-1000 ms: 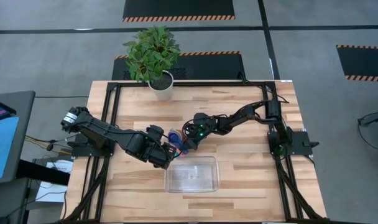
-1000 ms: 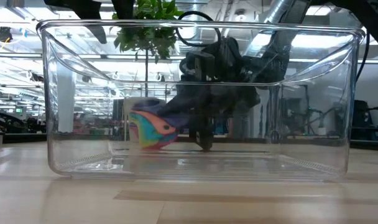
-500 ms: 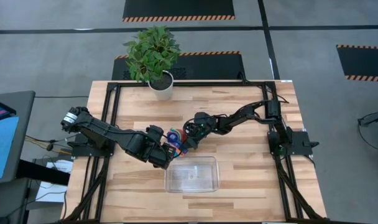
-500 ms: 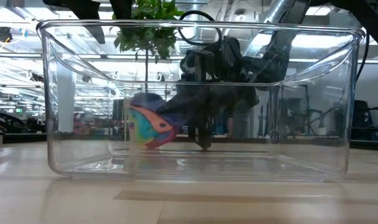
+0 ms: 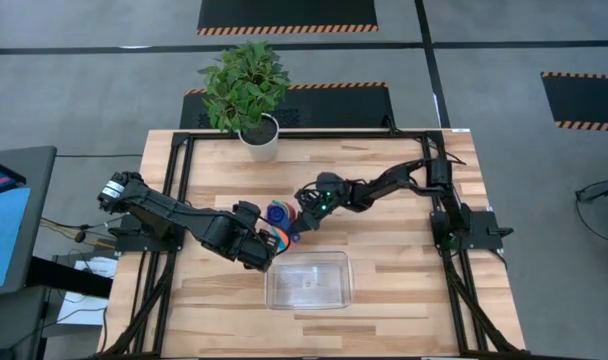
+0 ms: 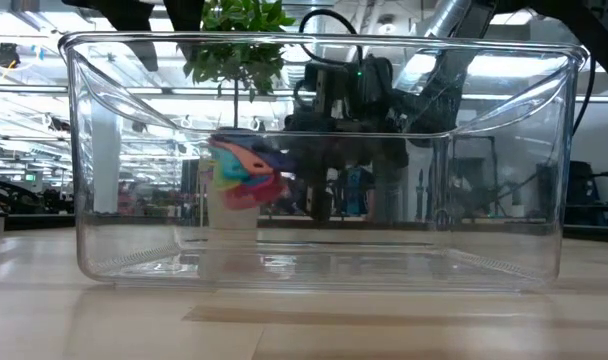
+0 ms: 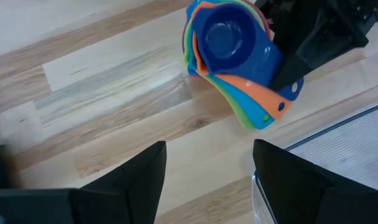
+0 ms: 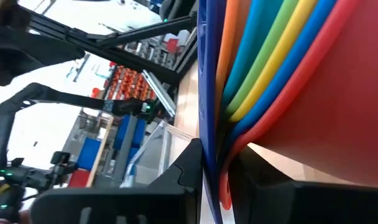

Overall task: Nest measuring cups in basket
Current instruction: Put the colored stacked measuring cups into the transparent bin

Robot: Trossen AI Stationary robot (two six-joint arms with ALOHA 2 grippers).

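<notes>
One potted plant (image 5: 246,88) (far edge) stands behind stacked measuring cups (image 5: 279,218).

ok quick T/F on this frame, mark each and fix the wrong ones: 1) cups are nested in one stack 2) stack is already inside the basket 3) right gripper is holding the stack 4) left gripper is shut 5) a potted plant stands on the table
1) True. The measuring cups sit one inside another, blue innermost.
2) False. The clear basket holds nothing; the stack is outside it, by its far edge, on the left gripper's side.
3) True. The right gripper is shut on the stacked handles.
4) False. The left gripper is open, its fingers apart near the stack, holding nothing.
5) True. The potted plant stands at the table's far edge.
</notes>
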